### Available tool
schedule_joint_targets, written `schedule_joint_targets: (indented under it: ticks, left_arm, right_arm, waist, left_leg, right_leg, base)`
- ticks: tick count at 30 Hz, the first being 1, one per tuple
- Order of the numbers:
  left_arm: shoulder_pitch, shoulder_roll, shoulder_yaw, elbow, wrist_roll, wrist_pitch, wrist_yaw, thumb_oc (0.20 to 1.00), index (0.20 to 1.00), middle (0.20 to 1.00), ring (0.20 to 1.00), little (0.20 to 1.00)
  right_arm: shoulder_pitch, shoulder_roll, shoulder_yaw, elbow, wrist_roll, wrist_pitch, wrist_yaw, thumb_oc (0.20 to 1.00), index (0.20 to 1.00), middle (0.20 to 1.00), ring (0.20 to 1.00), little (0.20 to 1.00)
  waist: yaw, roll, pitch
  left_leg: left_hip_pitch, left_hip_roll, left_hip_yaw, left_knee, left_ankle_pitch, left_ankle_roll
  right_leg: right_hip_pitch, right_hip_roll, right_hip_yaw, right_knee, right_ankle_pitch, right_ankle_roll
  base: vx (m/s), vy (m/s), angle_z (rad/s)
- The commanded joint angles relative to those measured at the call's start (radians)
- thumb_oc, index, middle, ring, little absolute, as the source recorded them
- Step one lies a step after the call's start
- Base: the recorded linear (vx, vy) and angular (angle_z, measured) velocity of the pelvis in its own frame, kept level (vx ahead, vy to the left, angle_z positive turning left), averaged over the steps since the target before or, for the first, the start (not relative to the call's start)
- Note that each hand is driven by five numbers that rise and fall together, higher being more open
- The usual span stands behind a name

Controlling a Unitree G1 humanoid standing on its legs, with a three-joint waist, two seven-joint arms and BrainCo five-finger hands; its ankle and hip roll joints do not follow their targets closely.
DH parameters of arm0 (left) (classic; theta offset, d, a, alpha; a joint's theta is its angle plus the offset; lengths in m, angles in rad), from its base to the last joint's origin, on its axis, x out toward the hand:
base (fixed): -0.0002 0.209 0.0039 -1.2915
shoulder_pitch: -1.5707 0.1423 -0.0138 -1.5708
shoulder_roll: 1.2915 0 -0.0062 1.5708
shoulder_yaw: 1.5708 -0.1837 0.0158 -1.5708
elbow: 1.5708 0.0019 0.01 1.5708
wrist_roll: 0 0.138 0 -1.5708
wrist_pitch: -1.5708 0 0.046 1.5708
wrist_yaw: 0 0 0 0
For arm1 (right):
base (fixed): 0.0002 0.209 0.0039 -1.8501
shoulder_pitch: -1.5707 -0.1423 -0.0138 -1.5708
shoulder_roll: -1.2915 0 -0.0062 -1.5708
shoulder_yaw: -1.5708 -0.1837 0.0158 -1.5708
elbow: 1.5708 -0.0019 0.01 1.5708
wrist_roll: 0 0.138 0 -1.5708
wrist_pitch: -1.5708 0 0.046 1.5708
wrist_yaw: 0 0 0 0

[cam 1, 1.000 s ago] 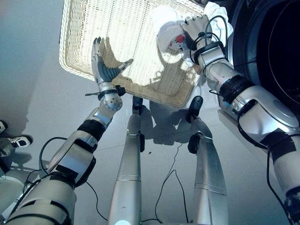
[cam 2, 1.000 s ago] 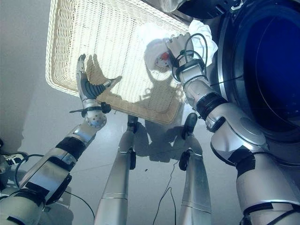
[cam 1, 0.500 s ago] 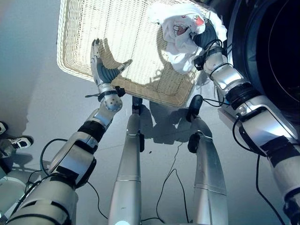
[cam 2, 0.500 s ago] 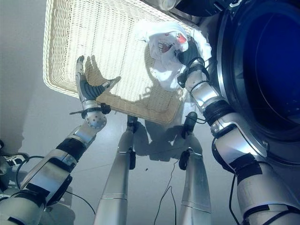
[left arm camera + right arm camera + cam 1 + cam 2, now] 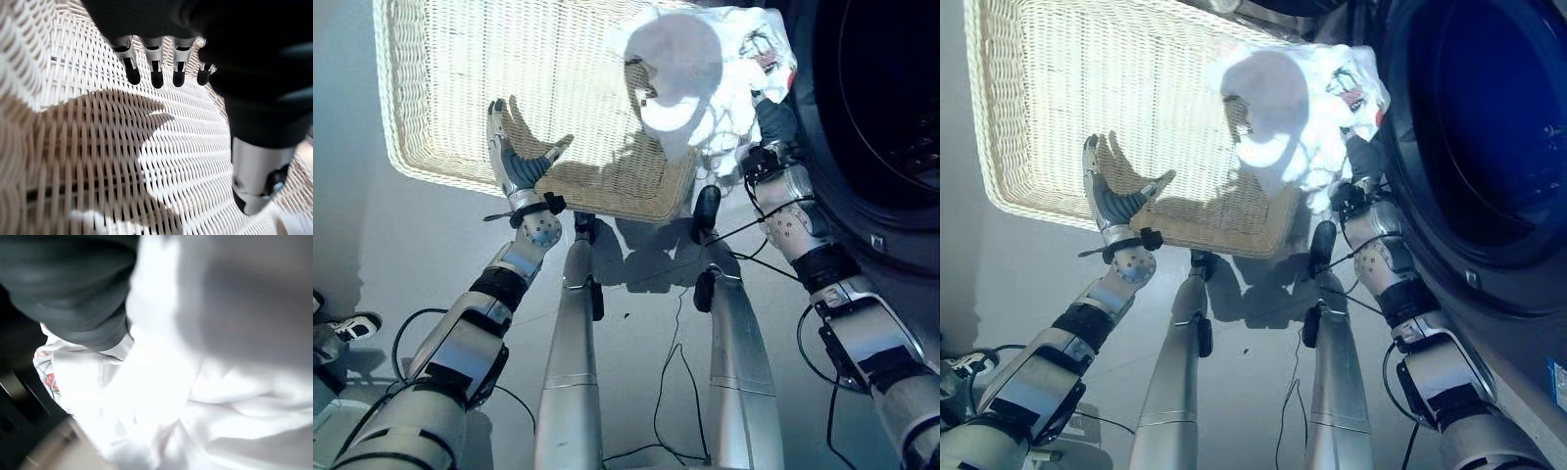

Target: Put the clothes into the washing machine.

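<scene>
Left eye view, read from nine o'clock across to three. Showed a wicker basket [image 5: 460, 88] on the floor, wide and shallow. Showed the left hand [image 5: 514, 152] raised over the basket's near rim, fingers straight and spread, thumb apart, holding nothing; confirmed in the left wrist view, with dark fingertips [image 5: 155, 78] hovering clear of the weave. Further right, showed the white garment [image 5: 705, 88] lifted at the basket's one o'clock corner, bunched and drooping, a small red print near its right edge. Showed the right hand [image 5: 771, 122] beneath the cloth, fingers buried in the folds; impossible to tell how tightly closed. At three o'clock, showed the washing machine's dark open drum [image 5: 881, 108], just beside the cloth.

Risks, as judged: loose hanging folds likely to snag on the basket corner or the drum's lip; a shallow grip likely to let the garment slide to the floor short of the opening.
</scene>
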Motion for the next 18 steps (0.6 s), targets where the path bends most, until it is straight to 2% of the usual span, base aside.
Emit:
schedule_joint_targets:
  ticks: [1,6,8,13,15,16,18]
  left_arm:
    - [0.019,0.023,0.056,-0.025,-0.012,-0.046,0.041,1.000,1.000,1.000,1.000,1.000]
    - [0.031,0.042,0.062,0.004,-0.023,-0.088,0.040,1.000,1.000,1.000,1.000,1.000]
    - [0.029,0.046,0.062,0.009,-0.027,-0.092,0.038,1.000,1.000,1.000,1.000,1.000]
    - [0.014,0.062,0.060,0.040,-0.044,-0.111,0.028,1.000,1.000,1.000,1.000,1.000]
    - [0.004,0.068,0.056,0.046,-0.050,-0.113,0.026,1.000,1.000,1.000,1.000,1.000]
    - [0.002,0.068,0.048,0.053,-0.058,-0.113,0.026,1.000,1.000,1.000,1.000,1.000]
    - [-0.012,0.066,0.040,0.056,-0.059,-0.111,0.026,1.000,1.000,1.000,1.000,1.000]
  right_arm:
    - [0.029,-0.032,-0.084,-0.112,0.161,-0.126,0.097,0.200,0.200,0.200,0.200,0.200]
    - [0.049,-0.047,-0.175,-0.063,0.362,-0.169,0.148,0.200,0.200,0.200,0.200,0.200]
    - [0.048,-0.050,-0.188,-0.049,0.404,-0.182,0.139,0.200,0.200,0.200,0.200,0.200]
    - [0.019,-0.079,-0.237,0.069,0.505,-0.170,0.128,0.200,0.200,0.200,0.200,0.200]
    - [0.004,-0.091,-0.239,0.110,0.489,-0.136,0.083,0.200,0.200,0.200,0.200,0.200]
    - [0.006,-0.098,-0.217,0.171,0.433,-0.051,-0.008,0.200,0.200,0.200,0.200,0.200]
    - [-0.018,-0.111,-0.184,0.240,0.343,0.058,-0.116,0.200,0.200,0.200,0.200,0.200]
  waist:
    - [-0.012,0.011,-0.006]
    - [-0.021,0.008,-0.006]
    - [-0.022,0.007,-0.006]
    - [-0.024,0.008,-0.006]
    - [-0.025,0.008,-0.006]
    - [-0.024,0.007,-0.006]
    - [-0.022,0.007,-0.006]
  left_leg:
    - [0.012,-0.077,0.008,0.025,-0.043,0.050]
    - [0.024,-0.071,0.012,0.018,-0.050,0.045]
    - [0.026,-0.070,0.012,0.017,-0.051,0.044]
    - [0.035,-0.063,0.016,0.008,-0.052,0.040]
    - [0.023,-0.062,0.017,0.008,-0.044,0.039]
    - [0.033,-0.058,0.018,0.010,-0.051,0.036]
    - [0.023,-0.059,0.019,0.007,-0.040,0.037]
  right_leg:
    - [0.056,0.082,-0.060,-0.068,0.059,0.060]
    - [0.072,0.081,-0.054,-0.085,0.061,0.065]
    - [0.075,0.081,-0.054,-0.088,0.062,0.066]
    - [0.087,0.075,-0.057,-0.102,0.067,0.070]
    - [0.077,0.073,-0.058,-0.104,0.078,0.069]
    - [0.088,0.073,-0.058,-0.104,0.072,0.071]
    - [0.079,0.073,-0.059,-0.108,0.082,0.066]
  base:
    - [-0.02,0.015,-0.09]
    - [-0.02,0.006,-0.06]
    - [0.00,0.000,0.00]
    - [0.00,-0.005,-0.01]
    - [0.00,-0.007,-0.02]
    - [0.00,0.000,0.00]
    - [0.00,0.000,0.00]
